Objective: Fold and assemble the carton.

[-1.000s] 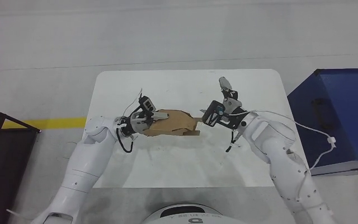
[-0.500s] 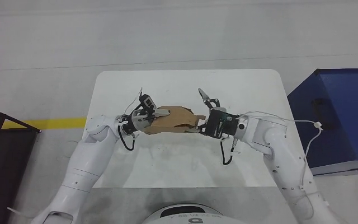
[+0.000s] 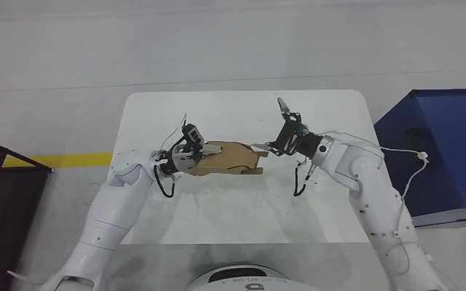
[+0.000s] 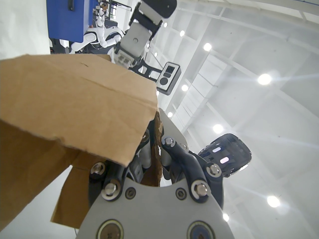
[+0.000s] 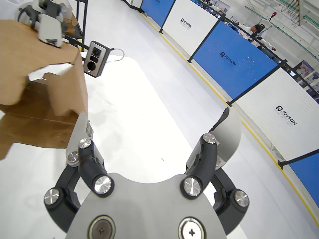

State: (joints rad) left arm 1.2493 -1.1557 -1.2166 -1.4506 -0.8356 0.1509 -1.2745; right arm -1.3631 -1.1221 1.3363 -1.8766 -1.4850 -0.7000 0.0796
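White table [image 3: 218, 211]; carton [image 3: 229, 158] looks light, bendy. Its flap sits between the closed jaws of left gripper [image 3: 200, 150]; right gripper [image 5: 154, 119], jaws spread, touches its edge. Best pinched near creases.

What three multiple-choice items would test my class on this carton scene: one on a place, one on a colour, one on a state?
1. Where is the carton?
A. at the middle of the white table
B. on the floor
C. inside a blue bin

2. What colour is the carton?
A. white
B. brown
C. blue

3. How is the right hand?
A. shut on the carton
B. shut on nothing
C. open

Key: 1 A, the top view shows it mid-table. 2 B, it is plain brown cardboard in every view. 3 C, its fingers stand wide apart in the right wrist view.
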